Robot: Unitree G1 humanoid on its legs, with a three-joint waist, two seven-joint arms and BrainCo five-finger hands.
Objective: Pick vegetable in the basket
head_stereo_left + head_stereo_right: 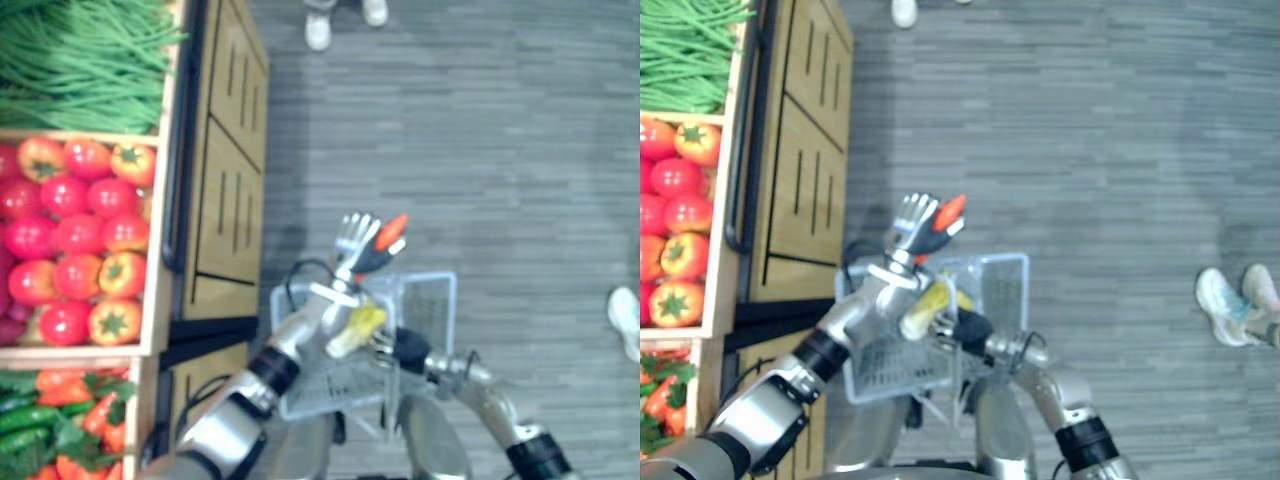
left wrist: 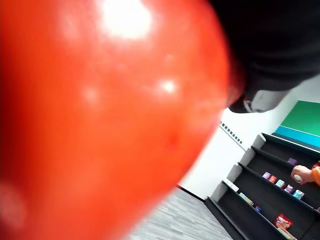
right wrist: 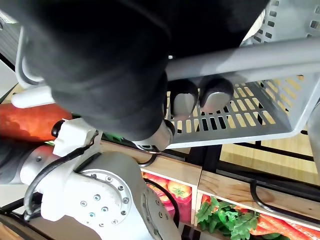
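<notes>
Item 1: red vegetable [image 1: 390,232], glossy, pinched between the curled fingers and thumb of the left hand [image 1: 355,245]. The hand is raised above the far rim of the basket [image 1: 430,300], so the vegetable is beyond the basket and not in it. The left wrist view adds its shiny red skin from very close, with dark shelves [image 2: 270,190] of small goods behind.

Item 2: pale slotted plastic basket, held off the floor [image 1: 480,150] in front of the robot. The right wrist view adds the grip: the right hand [image 1: 405,348] has its fingers [image 3: 185,102] curled round the grey handle [image 3: 250,57].

Item 3: yellow item [image 1: 358,325], inside the basket's outline, under the left wrist.

Item 4: wooden stand [image 1: 225,180] to the left, holding green beans [image 1: 80,50], tomatoes [image 1: 70,230] and mixed greens [image 1: 40,420] in separate crates.

Item 5: a person's white shoes [image 1: 318,28] at the far edge, and another pair [image 1: 1225,300] at the right.
</notes>
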